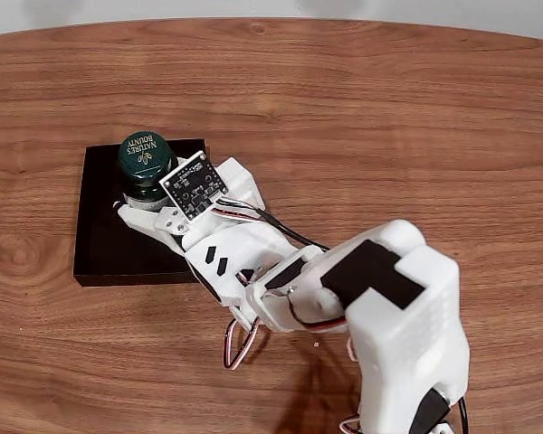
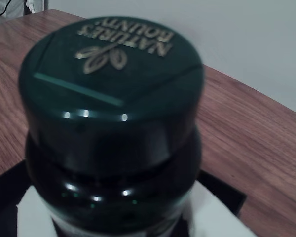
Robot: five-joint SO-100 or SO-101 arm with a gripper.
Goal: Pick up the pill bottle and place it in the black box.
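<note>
Fingers of the white hand [image 1: 143, 210] pinch the pill bottle [image 1: 145, 167] at its body, below the dark-green cap. Bottle stands upright over the black box [image 1: 104, 249], near its far edge. Box lies flat on the wooden bench [image 1: 389, 127].

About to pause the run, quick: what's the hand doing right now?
Hand: closed around the pill bottle, upright over the black box; whether the bottle rests on the box cannot be told.
</note>
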